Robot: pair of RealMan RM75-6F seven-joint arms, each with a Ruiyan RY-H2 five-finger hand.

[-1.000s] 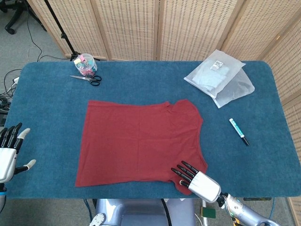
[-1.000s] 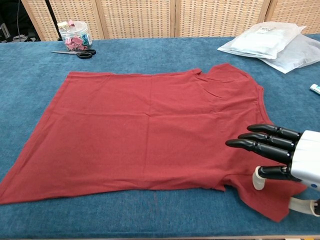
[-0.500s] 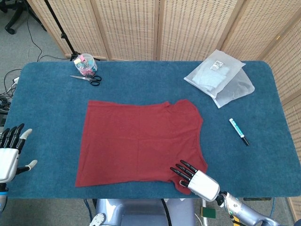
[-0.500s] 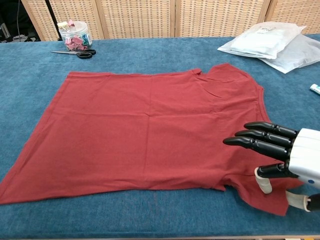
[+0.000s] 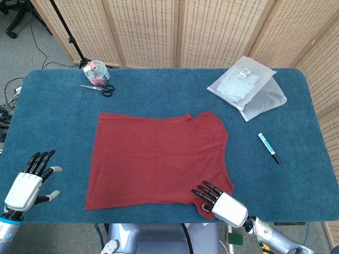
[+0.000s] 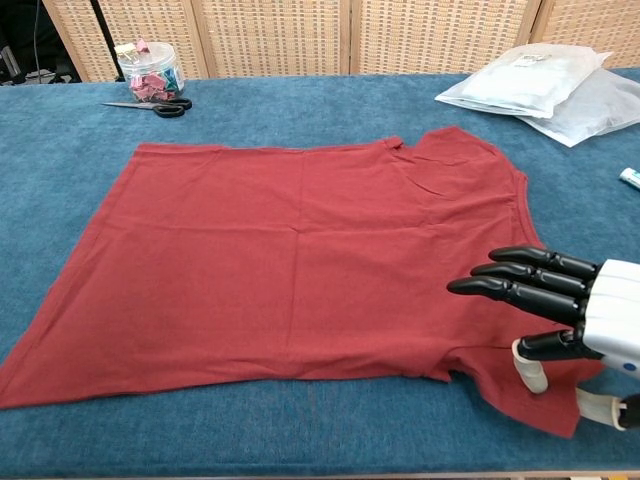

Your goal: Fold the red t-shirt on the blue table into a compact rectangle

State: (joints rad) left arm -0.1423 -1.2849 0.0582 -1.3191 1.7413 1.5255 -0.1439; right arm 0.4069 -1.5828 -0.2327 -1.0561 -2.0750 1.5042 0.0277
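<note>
The red t-shirt (image 5: 159, 159) (image 6: 300, 260) lies flat on the blue table (image 5: 53, 116), hem to the left and sleeves to the right. My right hand (image 5: 220, 202) (image 6: 565, 310) touches the near sleeve (image 6: 530, 400) with fingers stretched out and apart, holding nothing. My left hand (image 5: 30, 180) is over bare table near the front left edge, left of the shirt's hem corner, fingers spread and empty. It shows only in the head view.
A jar of clips (image 5: 96, 72) and scissors (image 5: 98, 89) sit at the back left. Two plastic-bagged packages (image 5: 248, 87) lie at the back right. A marker pen (image 5: 269, 147) lies right of the shirt.
My left hand has moved right and toward the front edge, closer to the shirt's hem corner. The right hand has barely shifted over the near sleeve.
</note>
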